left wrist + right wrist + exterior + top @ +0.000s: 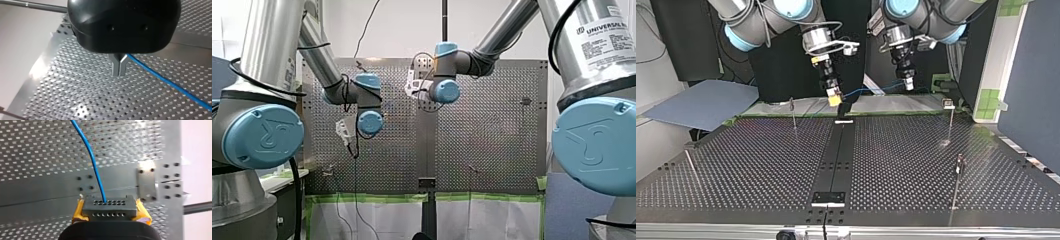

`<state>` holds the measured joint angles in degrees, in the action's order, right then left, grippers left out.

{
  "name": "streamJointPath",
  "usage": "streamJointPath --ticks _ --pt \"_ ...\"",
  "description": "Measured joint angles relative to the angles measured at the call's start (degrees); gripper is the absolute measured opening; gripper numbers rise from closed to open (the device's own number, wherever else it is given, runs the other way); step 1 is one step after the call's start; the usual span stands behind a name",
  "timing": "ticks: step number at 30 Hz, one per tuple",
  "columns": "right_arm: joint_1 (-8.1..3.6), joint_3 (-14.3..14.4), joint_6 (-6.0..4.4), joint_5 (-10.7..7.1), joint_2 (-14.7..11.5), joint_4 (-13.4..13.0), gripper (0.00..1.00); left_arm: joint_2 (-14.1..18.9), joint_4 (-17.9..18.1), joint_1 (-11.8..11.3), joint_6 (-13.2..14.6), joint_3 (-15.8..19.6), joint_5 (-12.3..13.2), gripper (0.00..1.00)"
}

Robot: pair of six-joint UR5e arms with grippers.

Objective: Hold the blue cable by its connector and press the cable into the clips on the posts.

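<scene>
Both arms hang over the far edge of the perforated metal counter (761, 165), hands pointing down.
My right hand (834, 96) clamps yellow pads (143, 213) on the grey multi-hole connector block (110, 208). The thin blue cable (170, 83) runs to my left hand (120, 74), its metal fingers (119, 67) together and the cable emerging beside them.

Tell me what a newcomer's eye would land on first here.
The blue cable stands out against the grey perforated table; in the top view it hangs between the two grippers above the table's far edge. My right gripper clamps its grey connector between yellow pads. My left gripper, with its metal fingers closed, appears to pinch the cable farther along.
</scene>
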<state>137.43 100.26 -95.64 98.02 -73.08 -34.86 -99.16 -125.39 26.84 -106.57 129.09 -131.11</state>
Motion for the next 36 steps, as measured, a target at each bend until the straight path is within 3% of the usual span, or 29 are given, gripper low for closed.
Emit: streamJointPath --ticks 7,17,26,36 --pt "-0.09 -0.2 0.0 -0.07 -1.5 0.2 0.0 3.3 -3.3 -1.5 0.0 -3.2 -0.6 0.0" --pt "-0.22 -1.9 -0.04 -1.24 2.4 0.5 0.0 8.4 -8.4 -3.5 0.0 -8.2 -2.3 0.0" --pt "-1.03 -4.9 -1.03 -1.87 3.2 0.8 0.0 12.9 -12.9 -5.5 0.0 -12.5 -2.4 0.0" --pt "-0.81 -9.5 -1.31 -4.23 3.2 4.1 0.0 18.3 -18.3 -7.8 1.2 -14.9 -2.3 0.0"
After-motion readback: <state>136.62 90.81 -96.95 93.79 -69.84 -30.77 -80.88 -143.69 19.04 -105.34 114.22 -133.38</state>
